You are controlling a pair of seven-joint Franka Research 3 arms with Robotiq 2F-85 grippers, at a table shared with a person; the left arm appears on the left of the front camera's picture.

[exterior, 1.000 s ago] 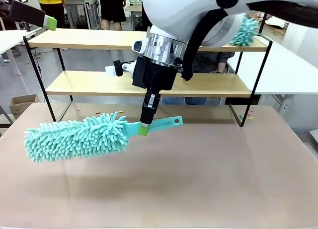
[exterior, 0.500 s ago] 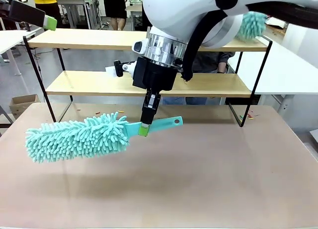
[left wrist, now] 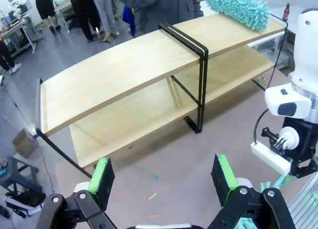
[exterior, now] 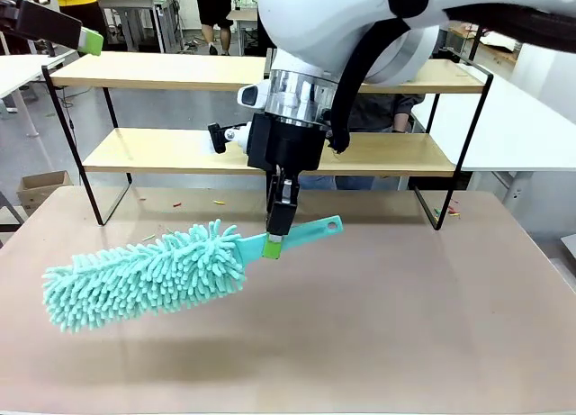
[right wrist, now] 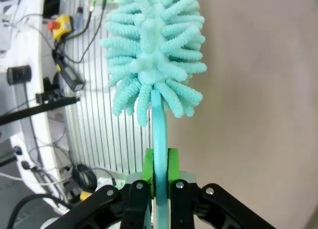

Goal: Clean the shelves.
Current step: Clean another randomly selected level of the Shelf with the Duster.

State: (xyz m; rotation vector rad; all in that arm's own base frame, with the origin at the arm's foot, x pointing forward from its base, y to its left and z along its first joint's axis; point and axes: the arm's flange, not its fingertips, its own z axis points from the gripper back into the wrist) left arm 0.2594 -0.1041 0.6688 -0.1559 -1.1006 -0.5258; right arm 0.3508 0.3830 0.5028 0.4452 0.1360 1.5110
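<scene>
Shelves (exterior: 261, 152) stood at the table's (exterior: 405, 325) far edge. Nearest, the right gripper (exterior: 274, 244) pinched a teal duster's (exterior: 144, 275) handle, holding it above the table. The left gripper (left wrist: 164, 177) hung wide, empty. Beyond, a person held a duster (left wrist: 238, 8) over the top board.

Small cardboard box (exterior: 40, 188) on grey floor at far left; tiny colourful scraps (left wrist: 147, 195) scattered on brown tabletop (exterior: 405, 325).

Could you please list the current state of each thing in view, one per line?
Right pincer: shut on the duster's handle.
Duster: held above the table, head tilted downward.
Left pincer: open, holding nothing.
Shelves: upright; a person holds a second duster over the top board.
</scene>
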